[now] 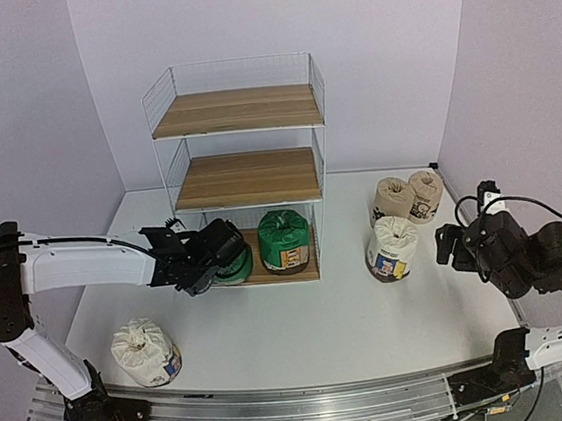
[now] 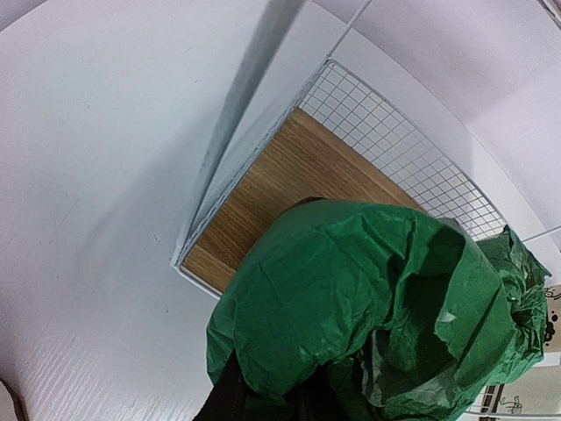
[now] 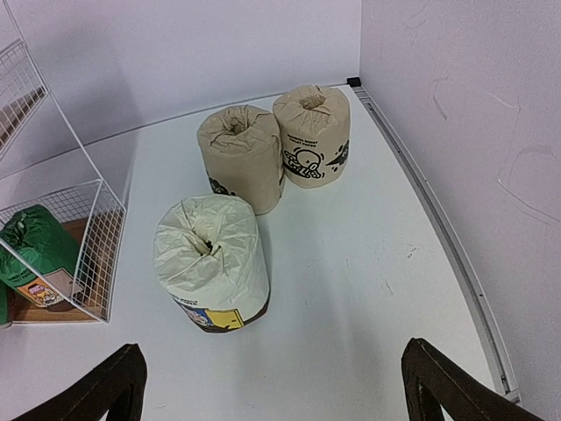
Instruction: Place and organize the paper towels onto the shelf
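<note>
Green roll (image 2: 351,298) is hanging pinched tight in the left gripper (image 1: 205,267) at the bottom tier of the shelf (image 1: 248,179); it's wanting sliding in level, beside its twin (image 1: 284,238). Right gripper (image 3: 280,390) is sitting spread wide, empty.

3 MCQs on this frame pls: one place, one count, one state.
1. Where on the shelf does the free green roll stand?
A. top tier
B. middle tier
C. bottom tier, right side

2. How many rolls stand on the table, outside the shelf?
A. two
B. four
C. six

3. What is the left gripper doing?
A. open above the table
B. shut on nothing
C. shut on the other green roll

Key:
1 C: it sits on the lowest board, and the two boards above are bare.
2 B: two tan rolls, the white roll on the right and the white roll front left.
3 C: the left wrist view shows green wrapper bunched at its fingers.
</note>
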You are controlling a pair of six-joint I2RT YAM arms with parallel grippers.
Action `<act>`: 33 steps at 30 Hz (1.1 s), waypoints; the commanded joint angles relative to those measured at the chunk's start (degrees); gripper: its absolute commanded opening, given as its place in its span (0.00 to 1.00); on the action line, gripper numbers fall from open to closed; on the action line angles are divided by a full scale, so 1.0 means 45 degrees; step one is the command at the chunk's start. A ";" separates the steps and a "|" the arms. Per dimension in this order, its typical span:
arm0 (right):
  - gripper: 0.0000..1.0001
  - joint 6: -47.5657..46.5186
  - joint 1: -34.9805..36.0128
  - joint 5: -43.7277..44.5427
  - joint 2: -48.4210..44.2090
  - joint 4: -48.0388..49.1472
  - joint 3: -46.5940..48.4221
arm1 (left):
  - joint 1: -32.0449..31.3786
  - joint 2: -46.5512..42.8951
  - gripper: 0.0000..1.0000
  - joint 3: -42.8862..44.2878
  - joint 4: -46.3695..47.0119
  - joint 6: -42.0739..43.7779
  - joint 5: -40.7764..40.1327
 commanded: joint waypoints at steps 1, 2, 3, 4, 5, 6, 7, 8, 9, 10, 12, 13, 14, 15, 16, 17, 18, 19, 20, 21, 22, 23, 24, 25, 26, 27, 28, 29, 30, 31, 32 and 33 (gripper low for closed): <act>0.98 0.0510 0.0010 0.0196 -0.0605 0.0082 -0.0273 | -0.0070 0.0090 0.00 -0.0017 0.1076 -0.0378 -0.0966; 0.98 0.0543 0.0015 0.0164 -0.0636 0.0086 -0.0330 | -0.0064 0.0142 0.00 -0.0079 0.1235 -0.0352 -0.0979; 0.98 0.0597 0.0014 0.0151 -0.0655 0.0086 -0.0385 | -0.0061 0.0209 0.00 -0.0108 0.1345 -0.0309 -0.0980; 0.98 0.0654 0.0007 0.0138 -0.0682 0.0090 -0.0432 | -0.0064 0.0278 0.00 -0.0098 0.1400 -0.0293 -0.1001; 0.98 0.0693 0.0003 0.0132 -0.0703 0.0090 -0.0467 | -0.0064 0.0352 0.00 -0.0053 0.1402 -0.0301 -0.1041; 0.98 0.0708 0.0005 0.0135 -0.0714 0.0081 -0.0482 | -0.0062 0.0436 0.00 0.0028 0.1337 -0.0336 -0.1094; 0.98 0.0709 0.0005 0.0124 -0.0731 0.0081 -0.0478 | -0.0061 0.0518 0.00 0.0119 0.1190 -0.0460 -0.1134; 0.98 0.0710 0.0007 0.0114 -0.0747 0.0083 -0.0476 | -0.0060 0.0596 0.00 0.0211 0.1039 -0.0595 -0.1179; 0.98 0.0690 0.0003 0.0121 -0.0773 0.0081 -0.0467 | -0.0060 0.0662 0.00 0.0280 0.0959 -0.0660 -0.1186; 0.98 0.0668 0.0000 0.0128 -0.0793 0.0082 -0.0460 | -0.0061 0.0729 0.00 0.0331 0.0911 -0.0703 -0.1179; 0.98 0.0617 0.0014 0.0145 -0.0802 0.0090 -0.0456 | -0.0061 0.0857 0.00 0.0408 0.0862 -0.0791 -0.1187; 0.98 0.0597 0.0007 0.0162 -0.0806 0.0081 -0.0456 | -0.0061 0.0912 0.01 0.0440 0.0816 -0.0858 -0.1216; 0.98 0.0580 0.0002 0.0163 -0.0834 0.0085 -0.0456 | -0.0061 0.0965 0.03 0.0474 0.0797 -0.0876 -0.1237; 0.98 0.0558 0.0000 0.0154 -0.0846 0.0088 -0.0456 | -0.0061 0.1021 0.05 0.0497 0.0793 -0.0904 -0.1281; 0.98 0.0535 0.0007 0.0157 -0.0859 0.0085 -0.0465 | -0.0061 0.1081 0.07 0.0534 0.0784 -0.0923 -0.1322; 0.98 0.0519 0.0008 0.0166 -0.0892 0.0085 -0.0474 | -0.0061 0.1132 0.07 0.0599 0.0747 -0.0951 -0.1352; 0.98 0.0506 0.0013 0.0166 -0.0917 0.0089 -0.0481 | -0.0061 0.1206 0.08 0.0660 0.0714 -0.0965 -0.1375; 0.98 0.0498 0.0012 0.0173 -0.0938 0.0086 -0.0489 | -0.0061 0.1271 0.08 0.0727 0.0668 -0.0984 -0.1391; 0.98 0.0495 0.0003 0.0180 -0.0965 0.0080 -0.0498 | -0.0061 0.1323 0.09 0.0805 0.0610 -0.1009 -0.1400; 0.98 0.0495 0.0001 0.0177 -0.0995 0.0085 -0.0513 | -0.0061 0.1390 0.11 0.0881 0.0564 -0.1017 -0.1401; 0.98 0.0491 0.0003 0.0178 -0.1025 0.0086 -0.0528 | -0.0063 0.1444 0.15 0.0948 0.0476 -0.1054 -0.1420; 0.98 0.0478 0.0007 0.0172 -0.1052 0.0090 -0.0542 | -0.0070 0.1484 0.21 0.1032 0.0377 -0.1109 -0.1435; 0.98 0.0476 0.0001 0.0165 -0.1084 0.0091 -0.0551 | -0.0063 0.1510 0.26 0.1108 0.0241 -0.1198 -0.1426; 0.98 0.0470 0.0005 0.0159 -0.1103 0.0082 -0.0567 | -0.0061 0.1515 0.30 0.1155 0.0139 -0.1243 -0.1418; 0.98 0.0463 0.0012 0.0150 -0.1115 0.0084 -0.0573 | -0.0069 0.1516 0.33 0.1189 0.0083 -0.1265 -0.1407; 0.98 0.0445 0.0012 0.0138 -0.1115 0.0079 -0.0573 | -0.0064 0.1482 0.36 0.1202 0.0073 -0.1273 -0.1387; 0.98 0.0420 0.0006 0.0120 -0.1115 0.0078 -0.0573 | -0.0062 0.1439 0.38 0.1212 0.0066 -0.1267 -0.1358; 0.98 0.0391 0.0001 0.0108 -0.1113 0.0080 -0.0573 | -0.0069 0.1399 0.40 0.1221 0.0054 -0.1258 -0.1341; 0.98 0.0368 0.0002 0.0107 -0.1106 0.0080 -0.0575 | -0.0080 0.1360 0.41 0.1228 0.0036 -0.1257 -0.1347; 0.98 0.0361 0.0002 0.0103 -0.1098 0.0081 -0.0584 | -0.0082 0.1310 0.41 0.1237 0.0014 -0.1257 -0.1357; 0.98 0.0372 0.0001 0.0100 -0.1096 0.0089 -0.0600 | -0.0090 0.1264 0.43 0.1266 -0.0019 -0.1257 -0.1376; 0.98 0.0377 0.0005 0.0091 -0.1093 0.0084 -0.0608 | -0.0091 0.1205 0.44 0.1286 -0.0013 -0.1190 -0.1409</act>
